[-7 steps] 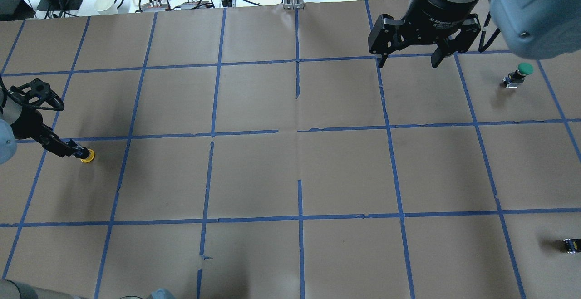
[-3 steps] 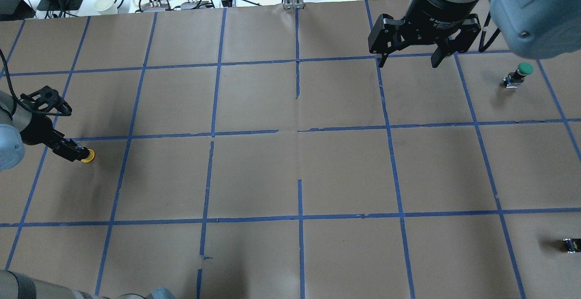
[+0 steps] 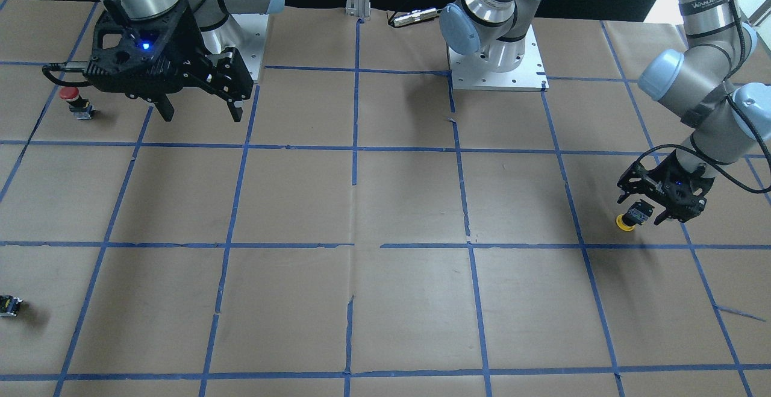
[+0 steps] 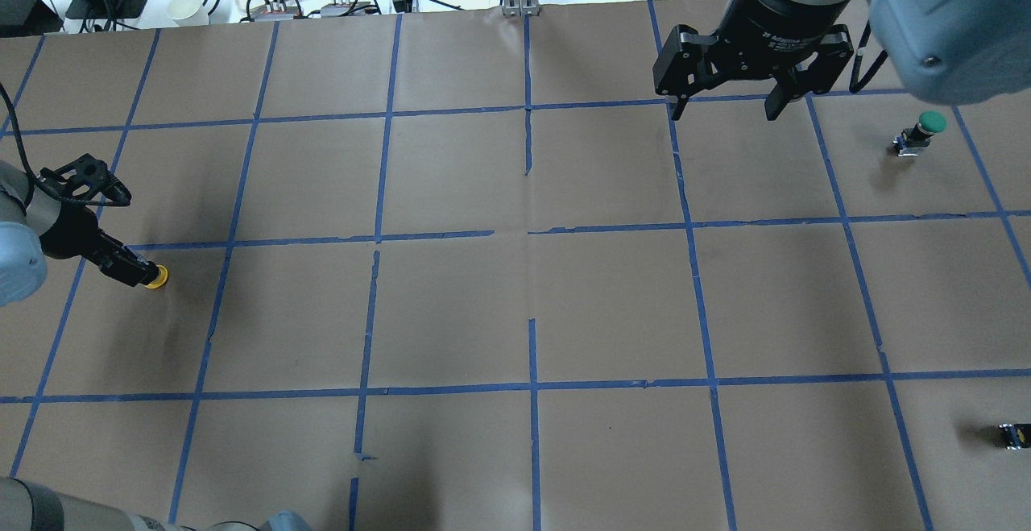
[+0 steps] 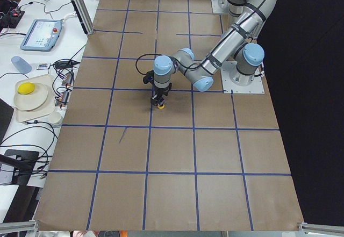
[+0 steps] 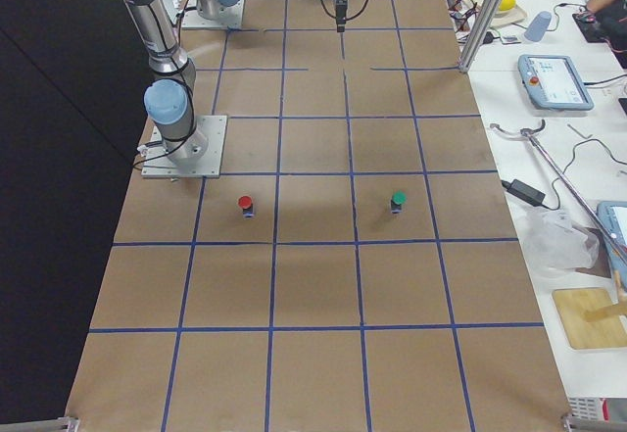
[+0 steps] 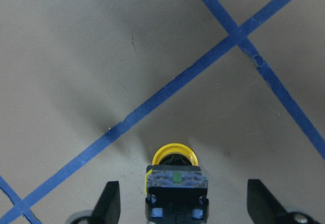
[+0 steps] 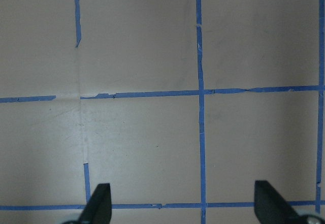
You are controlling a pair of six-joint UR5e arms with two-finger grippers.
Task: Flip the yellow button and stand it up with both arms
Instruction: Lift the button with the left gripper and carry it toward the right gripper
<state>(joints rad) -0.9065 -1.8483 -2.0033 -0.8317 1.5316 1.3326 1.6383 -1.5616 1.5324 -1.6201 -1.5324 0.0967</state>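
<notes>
In the front-facing view, the left gripper is reaching down at the right end of the paper-covered table. Its fingers are standing apart on either side of the yellow button, which is standing upside down. The right gripper is hanging well apart at the other end, fingers spread wide and gripping nothing, with a red button standing near it.

In the overhead view, the left gripper is pointing right, with the yellow button's cap showing just past its tips. The right gripper is hovering at the far right, near a green button.

In the left wrist view, the yellow button is sitting midway between the two fingers, touching neither, with its cap pointing away.

In the right wrist view, the right gripper is gaping over bare paper.
</notes>
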